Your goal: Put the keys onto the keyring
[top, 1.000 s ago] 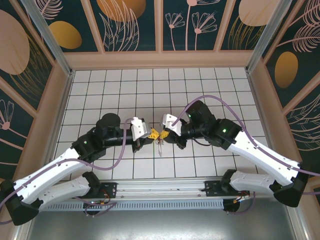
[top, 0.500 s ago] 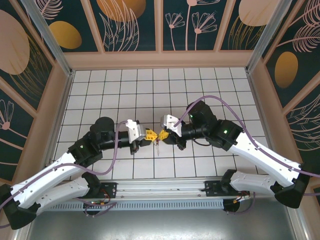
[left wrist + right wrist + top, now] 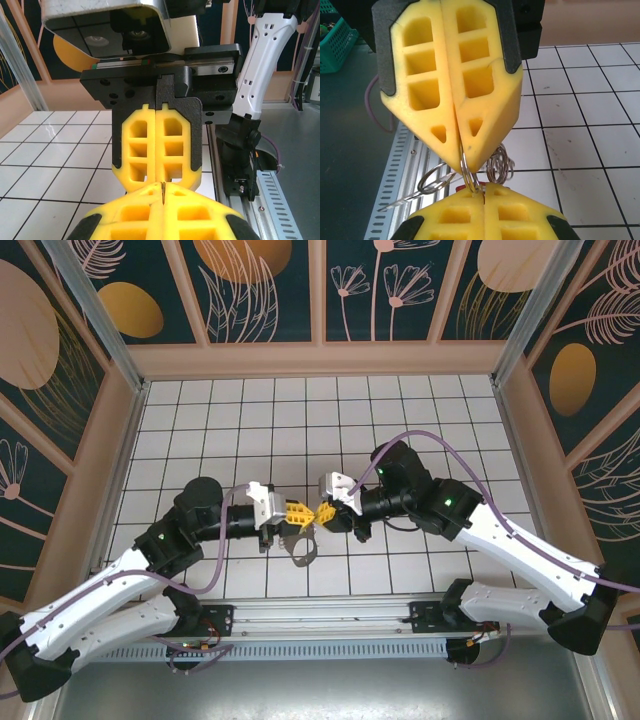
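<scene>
Keyring mid-threading by the look of it, gripped aloft by the clenched left claw and clenched right claw tip to tip, thin springy silver wire coils, stiff grey metal loop dangling over the glossy white tiled counter, next needing one coil pried apart.

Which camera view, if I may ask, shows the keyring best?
Right wrist view: the keyring looms large and sharp, its silvery rings pinched by shut fingers. Top external shows a tiny grey loop below them; left wrist, a thin metal sliver between fingertips.
</scene>
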